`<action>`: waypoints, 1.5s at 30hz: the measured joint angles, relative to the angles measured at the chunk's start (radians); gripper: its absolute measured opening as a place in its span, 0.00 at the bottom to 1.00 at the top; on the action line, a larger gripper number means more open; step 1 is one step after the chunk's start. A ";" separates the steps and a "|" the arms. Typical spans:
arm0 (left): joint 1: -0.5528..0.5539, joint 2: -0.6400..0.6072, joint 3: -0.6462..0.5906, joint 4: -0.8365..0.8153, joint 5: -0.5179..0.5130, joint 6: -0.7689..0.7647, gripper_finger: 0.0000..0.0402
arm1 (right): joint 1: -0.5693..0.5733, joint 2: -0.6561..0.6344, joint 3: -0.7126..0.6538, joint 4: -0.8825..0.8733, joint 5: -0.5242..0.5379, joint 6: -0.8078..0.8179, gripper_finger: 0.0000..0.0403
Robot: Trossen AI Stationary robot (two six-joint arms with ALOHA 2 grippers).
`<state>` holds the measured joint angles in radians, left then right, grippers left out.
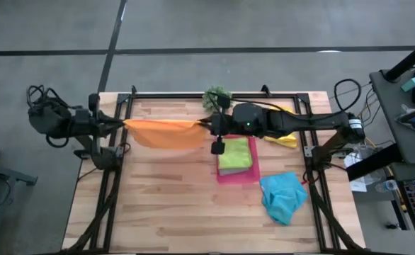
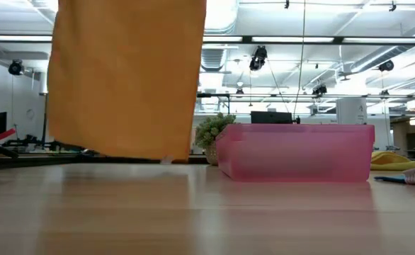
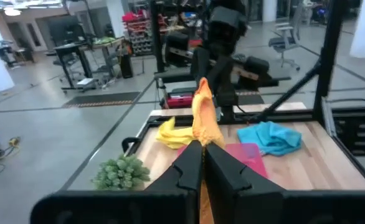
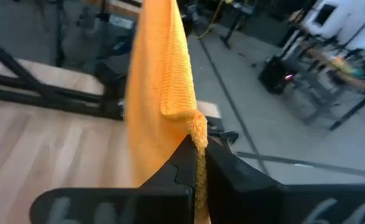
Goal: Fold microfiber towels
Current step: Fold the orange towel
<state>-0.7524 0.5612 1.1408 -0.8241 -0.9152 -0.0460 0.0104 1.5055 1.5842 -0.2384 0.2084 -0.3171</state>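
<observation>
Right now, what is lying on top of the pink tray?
A folded lime green towel lies on the pink tray. The right arm covers its far end, but a grey towel can be seen beneath the green towel, sticking out at its near edge.

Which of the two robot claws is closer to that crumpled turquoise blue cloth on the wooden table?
The right gripper. It pinches one end of the hanging orange towel near the table's middle, up-left of the turquoise blue cloth. The left gripper holds the other end, farther left.

Left claw (image 1: 126, 125), right claw (image 1: 206, 124) clamped
</observation>
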 joint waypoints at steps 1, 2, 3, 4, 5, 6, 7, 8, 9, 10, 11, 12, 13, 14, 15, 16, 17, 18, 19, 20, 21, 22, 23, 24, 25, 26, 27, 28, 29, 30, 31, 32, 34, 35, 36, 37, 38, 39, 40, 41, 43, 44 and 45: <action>0.000 0.008 -0.001 0.000 0.017 -0.001 0.00 | 0.006 0.000 0.008 -0.024 -0.017 0.019 0.02; 0.000 0.018 -0.004 0.001 0.035 -0.009 0.00 | 0.010 0.000 0.013 -0.051 -0.044 0.046 0.02; 0.000 0.033 -0.008 0.001 0.058 -0.022 0.00 | 0.017 0.000 0.014 -0.078 -0.080 0.072 0.02; 0.000 0.048 -0.014 0.002 0.082 -0.031 0.00 | 0.025 0.000 0.014 -0.112 -0.121 0.095 0.02; 0.000 0.066 -0.022 0.003 0.108 -0.048 0.00 | 0.034 0.001 0.013 -0.149 -0.161 0.119 0.02; 0.000 0.084 -0.034 0.004 0.134 -0.068 0.00 | 0.043 0.007 0.009 -0.178 -0.194 0.140 0.02; 0.000 0.102 -0.048 0.001 0.170 -0.094 0.00 | 0.055 0.012 0.003 -0.203 -0.226 0.164 0.02; 0.000 0.118 -0.062 -0.003 0.211 -0.124 0.00 | 0.068 0.019 -0.005 -0.227 -0.253 0.191 0.02; 0.000 0.131 -0.075 -0.007 0.253 -0.154 0.00 | 0.082 0.027 -0.016 -0.242 -0.277 0.214 0.02; 0.000 0.145 -0.088 -0.010 0.294 -0.187 0.00 | 0.098 0.036 -0.029 -0.251 -0.306 0.232 0.02; 0.000 0.164 -0.100 -0.008 0.336 -0.226 0.00 | 0.117 0.045 -0.045 -0.253 -0.336 0.250 0.02; -0.001 0.191 -0.114 -0.006 0.375 -0.270 0.00 | 0.136 0.056 -0.061 -0.254 -0.366 0.265 0.02; -0.003 0.218 -0.128 -0.007 0.410 -0.323 0.00 | 0.157 0.067 -0.077 -0.255 -0.394 0.282 0.02; -0.005 0.246 -0.141 -0.007 0.436 -0.380 0.00 | 0.178 0.079 -0.092 -0.251 -0.415 0.301 0.02; -0.008 0.279 -0.154 -0.005 0.459 -0.434 0.00 | 0.203 0.093 -0.106 -0.245 -0.427 0.318 0.02; -0.010 0.314 -0.167 -0.002 0.485 -0.480 0.00 | 0.227 0.106 -0.120 -0.240 -0.427 0.332 0.02; -0.013 0.348 -0.181 0.004 0.519 -0.523 0.00 | 0.250 0.122 -0.132 -0.233 -0.427 0.351 0.02; -0.016 0.384 -0.193 0.011 0.552 -0.563 0.00 | 0.273 0.138 -0.140 -0.222 -0.427 0.371 0.02; -0.018 0.416 -0.204 0.021 0.587 -0.604 0.00 | 0.295 0.157 -0.147 -0.206 -0.427 0.390 0.02; -0.023 0.456 -0.216 0.034 0.631 -0.650 0.00 | 0.315 0.175 -0.153 -0.186 -0.427 0.414 0.02; -0.029 0.497 -0.226 0.040 0.674 -0.697 0.00 | 0.335 0.195 -0.157 -0.166 -0.426 0.434 0.02; -0.034 0.531 -0.229 0.049 0.703 -0.739 0.00 | 0.354 0.215 -0.160 -0.140 -0.426 0.456 0.02; -0.039 0.559 -0.224 0.080 0.735 -0.770 0.00 | 0.370 0.233 -0.162 -0.117 -0.426 0.475 0.02; -0.045 0.590 -0.218 0.124 0.766 -0.785 0.00 | 0.384 0.249 -0.163 -0.107 -0.426 0.494 0.02; -0.052 0.623 -0.218 0.155 0.796 -0.801 0.00 | 0.396 0.267 -0.164 -0.099 -0.426 0.516 0.02; -0.060 0.658 -0.221 0.176 0.818 -0.813 0.00 | 0.405 0.282 -0.164 -0.087 -0.426 0.536 0.02; -0.065 0.693 -0.225 0.206 0.839 -0.824 0.00 | 0.413 0.294 -0.163 -0.086 -0.426 0.553 0.02; -0.068 0.722 -0.226 0.245 0.861 -0.836 0.00 | 0.419 0.309 -0.164 -0.090 -0.425 0.571 0.02; -0.071 0.745 -0.221 0.284 0.886 -0.844 0.00 | 0.423 0.322 -0.164 -0.087 -0.426 0.593 0.02; -0.075 0.765 -0.213 0.314 0.905 -0.854 0.00 | 0.427 0.333 -0.164 -0.082 -0.426 0.608 0.02; -0.082 0.786 -0.209 0.334 0.919 -0.865 0.00 | 0.432 0.346 -0.164 -0.076 -0.425 0.619 0.02; -0.087 0.809 -0.207 0.339 0.936 -0.875 0.00 | 0.434 0.358 -0.164 -0.058 -0.425 0.635 0.02; -0.093 0.855 -0.208 0.330 0.960 -0.894 0.00 | 0.440 0.383 -0.164 -0.006 -0.427 0.648 0.02; -0.095 0.869 -0.208 0.329 0.980 -0.913 0.00 | 0.442 0.396 -0.164 0.027 -0.433 0.653 0.02; -0.100 0.877 -0.207 0.330 1.008 -0.934 0.00 | 0.444 0.410 -0.165 0.067 -0.444 0.652 0.02; -0.107 0.882 -0.207 0.330 1.031 -0.957 0.00 | 0.447 0.426 -0.165 0.109 -0.460 0.650 0.02; -0.116 0.888 -0.207 0.330 1.044 -0.983 0.00 | 0.448 0.440 -0.162 0.138 -0.473 0.649 0.02; -0.124 0.891 -0.207 0.327 1.047 -0.999 0.00 | 0.448 0.454 -0.157 0.154 -0.487 0.649 0.02; -0.130 0.891 -0.208 0.323 1.047 -1.013 0.00 | 0.448 0.468 -0.150 0.160 -0.506 0.655 0.02; -0.137 0.889 -0.208 0.322 1.046 -1.026 0.00 | 0.448 0.478 -0.145 0.162 -0.526 0.658 0.02; -0.149 0.874 -0.208 0.329 1.041 -1.050 0.00 | 0.449 0.496 -0.138 0.157 -0.553 0.658 0.02; -0.156 0.867 -0.208 0.329 1.040 -1.055 0.00 | 0.451 0.501 -0.134 0.162 -0.556 0.658 0.02; -0.162 0.862 -0.207 0.331 1.040 -1.056 0.00 | 0.453 0.503 -0.133 0.162 -0.557 0.658 0.02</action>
<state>-0.9144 1.4231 0.9335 -0.4927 0.1248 -1.1015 0.4631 2.0084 1.4509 -0.0766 -0.3481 0.3412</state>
